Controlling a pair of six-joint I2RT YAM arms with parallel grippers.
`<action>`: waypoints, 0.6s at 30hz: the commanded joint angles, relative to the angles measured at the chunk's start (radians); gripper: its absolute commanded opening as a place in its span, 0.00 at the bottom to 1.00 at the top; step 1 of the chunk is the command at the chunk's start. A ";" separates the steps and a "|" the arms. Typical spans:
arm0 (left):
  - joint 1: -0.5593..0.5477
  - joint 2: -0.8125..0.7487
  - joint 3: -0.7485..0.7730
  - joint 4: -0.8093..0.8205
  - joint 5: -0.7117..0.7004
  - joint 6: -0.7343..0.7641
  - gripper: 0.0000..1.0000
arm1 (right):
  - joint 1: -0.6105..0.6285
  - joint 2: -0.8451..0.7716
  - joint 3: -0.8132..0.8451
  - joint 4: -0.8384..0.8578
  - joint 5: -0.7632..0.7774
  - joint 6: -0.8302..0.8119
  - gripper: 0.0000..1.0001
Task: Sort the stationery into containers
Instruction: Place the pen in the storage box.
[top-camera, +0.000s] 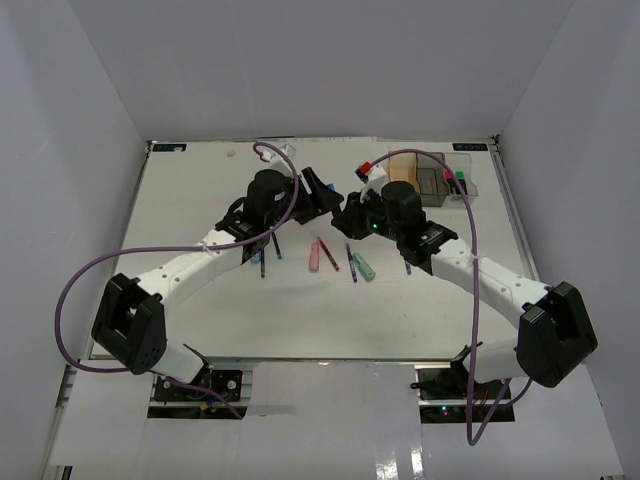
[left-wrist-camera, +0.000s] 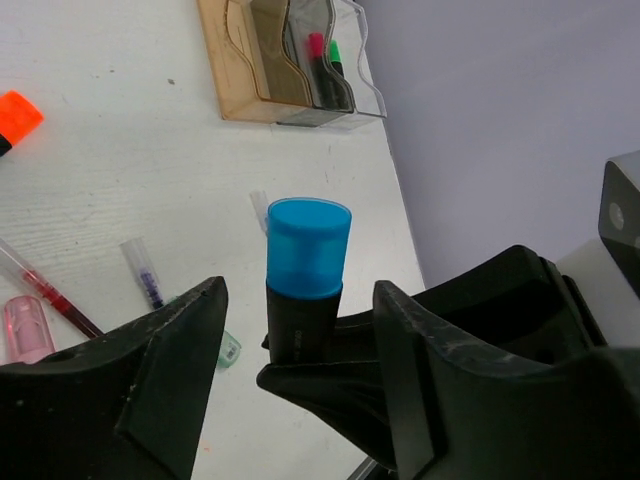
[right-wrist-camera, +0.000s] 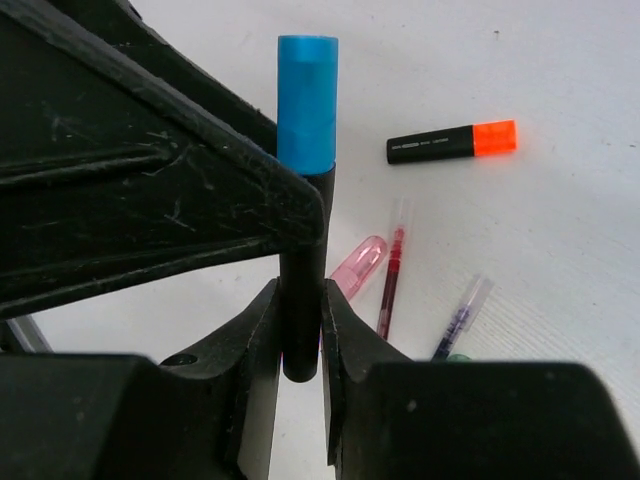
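Note:
A black highlighter with a blue cap (left-wrist-camera: 307, 262) is upright in the air between both grippers. My right gripper (right-wrist-camera: 301, 322) is shut on its black lower body (right-wrist-camera: 302, 300). My left gripper (left-wrist-camera: 300, 335) is open around it, a gap showing on each side. From above, the left gripper (top-camera: 318, 196) and right gripper (top-camera: 350, 216) meet over mid-table. The containers (top-camera: 432, 184) sit at the far right: amber (left-wrist-camera: 240, 60), smoky grey (left-wrist-camera: 300, 62) and clear (left-wrist-camera: 352, 60). A pink-capped (left-wrist-camera: 316, 48) and a green-capped highlighter (left-wrist-camera: 334, 52) stand inside them.
An orange-capped highlighter (right-wrist-camera: 452, 142) lies on the table away from the containers. Below the grippers lie a pink stick (right-wrist-camera: 358, 264), a red pen (right-wrist-camera: 392, 270), a purple pen (right-wrist-camera: 460, 312) and a mint stick (top-camera: 364, 267). More pens (top-camera: 263, 260) lie under the left arm.

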 joint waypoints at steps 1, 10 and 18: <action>-0.003 -0.060 0.005 -0.027 -0.034 0.047 0.73 | -0.015 -0.025 0.033 -0.010 0.073 -0.061 0.09; 0.105 -0.112 0.076 -0.244 -0.067 0.239 0.98 | -0.360 -0.002 0.058 -0.168 0.135 -0.227 0.11; 0.187 -0.127 0.033 -0.423 -0.105 0.501 0.98 | -0.705 0.219 0.298 -0.280 0.114 -0.336 0.17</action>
